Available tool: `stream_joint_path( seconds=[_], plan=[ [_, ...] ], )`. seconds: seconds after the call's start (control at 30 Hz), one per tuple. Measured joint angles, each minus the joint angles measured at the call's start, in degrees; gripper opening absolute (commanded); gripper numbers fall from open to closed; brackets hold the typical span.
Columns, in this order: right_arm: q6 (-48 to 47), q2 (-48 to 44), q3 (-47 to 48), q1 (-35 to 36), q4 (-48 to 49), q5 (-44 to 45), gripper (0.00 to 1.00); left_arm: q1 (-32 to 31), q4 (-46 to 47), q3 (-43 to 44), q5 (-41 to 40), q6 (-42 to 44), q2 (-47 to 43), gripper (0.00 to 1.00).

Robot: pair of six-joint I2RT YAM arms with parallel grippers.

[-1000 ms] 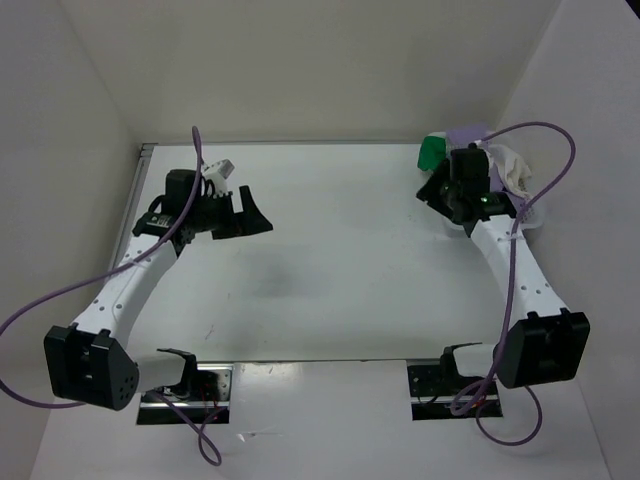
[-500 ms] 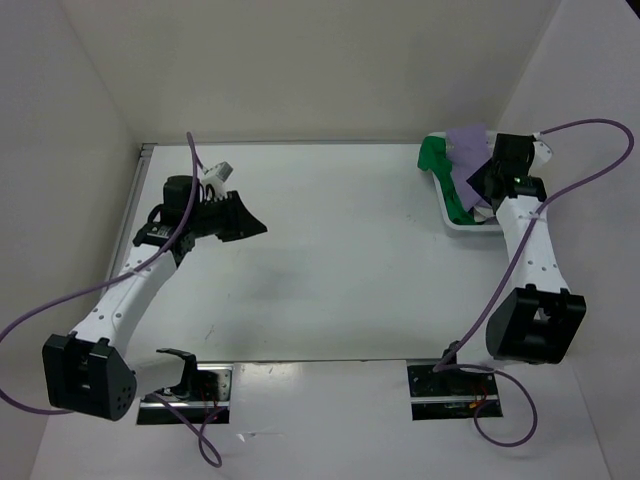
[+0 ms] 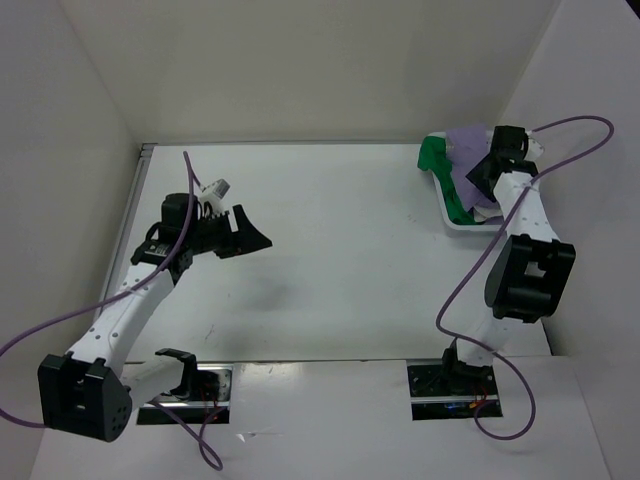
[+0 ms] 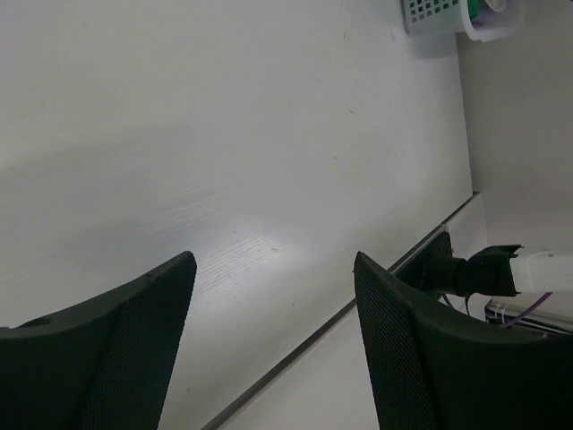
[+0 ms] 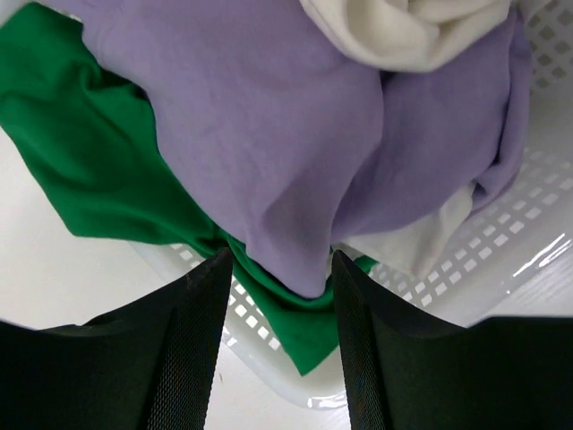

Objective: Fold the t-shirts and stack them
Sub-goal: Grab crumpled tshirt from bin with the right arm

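Left claw: released, fingers spread wide, nothing between them. It hangs over the bare worktop on the left side, well apart from the shirts. My left wrist view shows only white surface below, with a corner of the basket far off.

Far right corner of the worktop: a white mesh basket holds all three shirts, bunched together, none folded.
- The green shirt lies on the left, one end trailing down onto the basket's mesh wall.
- The lavender shirt lies in the middle, over the green one.
- The white shirt is wadded at the right, and another white fold shows beneath the lavender cloth.

Right claw: released, fingers apart, hovering just above the basket. The lower edge of the lavender shirt sits in line with the gap. No cloth is pinched.
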Motion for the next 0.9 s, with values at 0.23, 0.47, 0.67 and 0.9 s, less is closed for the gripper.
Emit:
stream_joint_path(
  seconds=[0.23, 0.47, 0.67, 0.9],
  plan=[
    [0.0, 2.2, 1.4, -0.5, 1.3, 0.2, 0.36, 0.0, 0.5, 0.0, 0.0, -0.3, 1.1, 0.7],
    [-0.1, 4.5, 1.8, -1.1, 2.0, 0.0, 0.48, 0.0, 1.0, 0.0, -0.5, -0.6, 2.1, 0.67],
    [-0.5, 6.0, 2.9, -1.1, 2.4, -0.2, 0.11, 0.0, 2.3, 0.0, -1.4, -1.9, 2.5, 0.66],
    [0.0, 5.8, 2.9, -1.1, 2.5, -0.3, 0.01, 0.0, 2.6, 0.2, -2.1, -3.1, 2.6, 0.67]
  ],
)
